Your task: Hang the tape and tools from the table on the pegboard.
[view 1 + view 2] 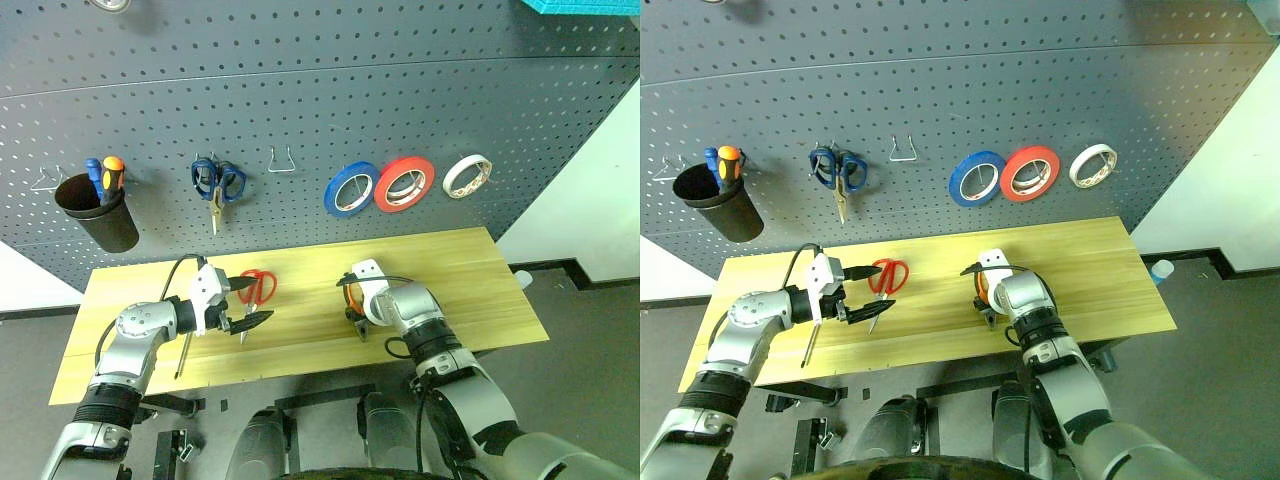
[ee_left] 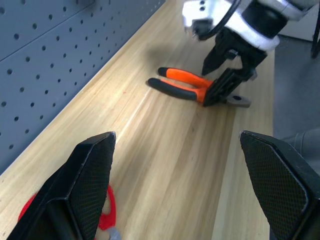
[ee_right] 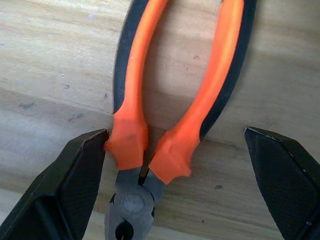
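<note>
We stand at a long tabletop of light yellowish wood (image 1: 470,270) set against a wide dark grey pegboard (image 1: 300,90) dotted with small holes. Our right gripper (image 3: 175,175) points steeply down over the pliers with orange-and-black handles (image 3: 175,100), which lie flat on the wood; its two black fingers are spread wide, one on each side of the pliers where the handles meet the grey metal head, and one finger looks to be just touching a handle, though nothing is clamped. Our left gripper (image 1: 248,302) hovers over the left part of the table, fingers likewise parted and empty, with the red-handled scissors (image 1: 258,288) lying on the wood just beyond and beneath it. A thin dark rod (image 1: 184,352), perhaps the small screwdriver, lies on the table under our left forearm; we cannot make out its handle. On the board, the thin cream-coloured ring of tape (image 1: 467,176) already hangs on a hook at the right, next to a red roll of tape (image 1: 404,184) and a blue roll of tape (image 1: 350,189). Further left hang blue-handled scissors (image 1: 217,182), a bare metal wire hook (image 1: 281,160), and a black cup (image 1: 97,212) holding tools with blue and orange handles
</note>
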{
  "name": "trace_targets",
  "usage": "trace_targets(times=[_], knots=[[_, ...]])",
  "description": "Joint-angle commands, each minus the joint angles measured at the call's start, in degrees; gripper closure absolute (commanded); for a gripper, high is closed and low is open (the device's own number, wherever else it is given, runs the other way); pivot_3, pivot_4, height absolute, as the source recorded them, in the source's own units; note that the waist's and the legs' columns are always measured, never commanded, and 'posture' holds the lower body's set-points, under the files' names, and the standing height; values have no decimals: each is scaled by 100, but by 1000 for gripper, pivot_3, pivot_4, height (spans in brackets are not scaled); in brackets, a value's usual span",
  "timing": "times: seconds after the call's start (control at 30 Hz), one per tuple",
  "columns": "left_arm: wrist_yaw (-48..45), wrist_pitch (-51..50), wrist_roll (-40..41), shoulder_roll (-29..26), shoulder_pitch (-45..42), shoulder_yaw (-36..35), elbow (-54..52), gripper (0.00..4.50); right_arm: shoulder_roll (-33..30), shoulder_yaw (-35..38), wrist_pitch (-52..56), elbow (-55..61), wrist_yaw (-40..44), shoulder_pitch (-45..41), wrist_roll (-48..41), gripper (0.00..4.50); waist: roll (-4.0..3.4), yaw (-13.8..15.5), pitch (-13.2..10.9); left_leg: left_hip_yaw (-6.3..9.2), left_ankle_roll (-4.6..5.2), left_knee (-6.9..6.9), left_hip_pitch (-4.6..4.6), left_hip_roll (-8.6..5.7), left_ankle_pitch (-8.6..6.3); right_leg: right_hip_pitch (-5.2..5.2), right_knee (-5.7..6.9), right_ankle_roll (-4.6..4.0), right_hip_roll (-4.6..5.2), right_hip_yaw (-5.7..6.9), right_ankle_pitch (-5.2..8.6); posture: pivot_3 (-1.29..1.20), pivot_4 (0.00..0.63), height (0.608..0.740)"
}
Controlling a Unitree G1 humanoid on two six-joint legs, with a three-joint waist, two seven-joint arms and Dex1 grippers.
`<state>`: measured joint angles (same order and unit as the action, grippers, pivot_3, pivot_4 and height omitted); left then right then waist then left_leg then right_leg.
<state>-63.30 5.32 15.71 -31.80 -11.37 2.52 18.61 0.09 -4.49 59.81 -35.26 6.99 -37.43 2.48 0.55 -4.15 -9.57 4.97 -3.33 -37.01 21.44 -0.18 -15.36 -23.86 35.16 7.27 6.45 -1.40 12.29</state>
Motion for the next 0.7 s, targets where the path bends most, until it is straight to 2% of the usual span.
trace_targets(times=[0.03,0.1,0.13,0.2,0.33,0.53,0.63,0.7], knots=[[36,-7,110,6,34,-150,-208,357,108,204,-258,-342,-189,-242,-86,8,0,1,0,0,0,0,0,0,0,0,0,0,0,0,0,-44,133,729],[43,-14,110,14,48,-154,-232,357,134,263,-387,-542,-275,-323,-102,8,0,1,0,0,0,0,1,0,0,0,-1,0,0,0,0,-44,133,729],[54,-17,111,19,60,-157,-249,357,141,312,-427,-649,-330,-354,-114,180,0,0,0,0,0,0,1,0,0,0,-1,0,0,0,0,-44,133,729],[71,-19,117,23,83,-166,-274,357,143,336,-486,-791,-398,-389,-102,603,0,0,0,0,0,0,1,0,0,0,-1,0,0,0,1,-40,132,729],[91,-20,128,18,110,-183,-296,357,129,284,-483,-874,-415,-407,-72,1870,0,-3,0,1,0,0,-1,0,0,1,0,0,0,0,1,-41,135,729],[121,-46,240,25,192,-320,-407,357,69,131,-389,-519,-220,-307,-76,1893,-1,-3,0,1,0,0,0,1,0,0,0,-1,0,0,1,-44,136,729],[213,-92,528,51,333,-608,-654,357,-194,-678,-555,333,539,-14,58,1900,-4,-3,-3,3,0,2,5,1,0,-4,-2,2,0,0,4,-54,139,729],[426,1,852,112,518,-1057,-906,357,-614,-1336,-1142,1409,1276,398,99,1900,-7,-5,-5,3,0,6,21,1,0,-21,-3,5,0,0,6,-58,140,729]])
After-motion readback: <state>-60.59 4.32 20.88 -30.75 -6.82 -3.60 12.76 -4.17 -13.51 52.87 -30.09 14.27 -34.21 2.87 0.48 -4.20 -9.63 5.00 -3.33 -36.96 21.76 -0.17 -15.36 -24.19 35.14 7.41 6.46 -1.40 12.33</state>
